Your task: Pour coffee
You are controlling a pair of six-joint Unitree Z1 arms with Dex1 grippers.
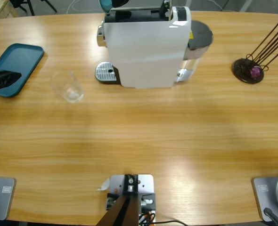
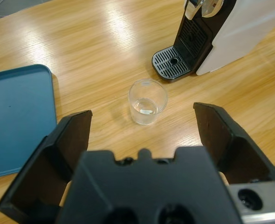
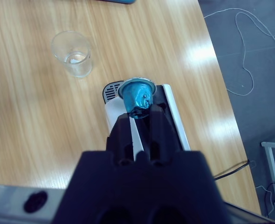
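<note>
Over the teal rectangular plastic tray [image 1: 17,66] at the table's left end hangs the left gripper [image 2: 144,123], its black jaws spread wide and holding nothing. Just ahead of it, between those jaws in the left wrist view, a small clear glass tumbler [image 2: 147,101] stands upright on the long wooden table [image 1: 139,136], apart from the tray; whether any coffee lies in it I cannot tell. Beyond the tumbler and to the right of it sits the white and black capsule coffee machine [image 1: 146,44], its perforated metal drip grate [image 2: 171,63] facing the glass. High above that machine, the right gripper [image 3: 140,109] pinches a shiny teal foil capsule [image 3: 136,94] between narrow jaws. Far right, well apart from both grippers, a dark wire capsule stand [image 1: 248,69] holds one purple capsule [image 1: 256,71].
</note>
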